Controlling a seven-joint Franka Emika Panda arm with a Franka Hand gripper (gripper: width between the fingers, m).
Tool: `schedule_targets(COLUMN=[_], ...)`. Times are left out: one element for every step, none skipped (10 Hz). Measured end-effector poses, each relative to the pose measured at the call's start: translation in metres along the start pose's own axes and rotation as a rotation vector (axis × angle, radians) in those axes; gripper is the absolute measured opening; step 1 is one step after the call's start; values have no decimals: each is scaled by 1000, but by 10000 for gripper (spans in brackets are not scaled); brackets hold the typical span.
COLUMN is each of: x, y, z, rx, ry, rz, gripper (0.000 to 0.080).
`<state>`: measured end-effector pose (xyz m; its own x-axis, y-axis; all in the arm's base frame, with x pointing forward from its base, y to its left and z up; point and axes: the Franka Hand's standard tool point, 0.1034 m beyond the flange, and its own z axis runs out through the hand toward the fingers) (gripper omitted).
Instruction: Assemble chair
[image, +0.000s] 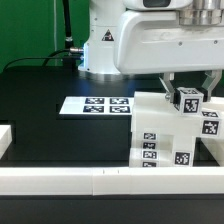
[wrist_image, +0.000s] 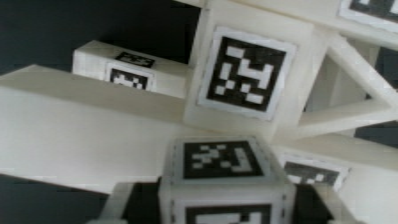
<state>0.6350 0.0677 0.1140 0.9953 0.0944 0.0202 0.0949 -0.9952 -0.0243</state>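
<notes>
Border rail: a long plain white rail runs left to right across the nearest edge of the black table, with a short white block at its left end.

Chair parts: a cluster of chunky white tagged parts stands just behind the rail, on the exterior view's right. Its front face is a stepped upright stack carrying several black-and-white tags. Its long axis looks vertical, the tagged faces turned toward the camera.

Small block: a tagged cube-like piece sits at the top of the stack, right under the arm. The wrist view shows it up close, with a larger tagged upright piece and slanting white ribs beyond it.

Gripper: it reaches down from above, its two fingers closed against the sides of the small block, clenched on it.

Marker board: a thin flat white sheet with tags lies farther back, left of the chair parts and apart from them.

Robot base: white, at the far side of the table.
</notes>
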Motion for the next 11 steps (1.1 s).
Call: schedule_targets(x=[0, 0, 0, 0, 0, 0, 0, 1, 1, 1, 1], y=[0, 0, 1, 2, 3, 2, 2, 1, 1, 1, 1], z=[0, 0, 0, 0, 0, 0, 0, 0, 0, 0, 0], rx=[1, 3, 2, 7, 21, 24, 28, 38, 38, 38, 37], ry=[0, 0, 0, 0, -2, -3, -4, -7, -7, -8, -8], rz=[19, 137, 230, 316, 464, 577, 640, 757, 797, 825, 820], gripper=[284, 284, 284, 284, 284, 284, 284, 284, 284, 284, 284])
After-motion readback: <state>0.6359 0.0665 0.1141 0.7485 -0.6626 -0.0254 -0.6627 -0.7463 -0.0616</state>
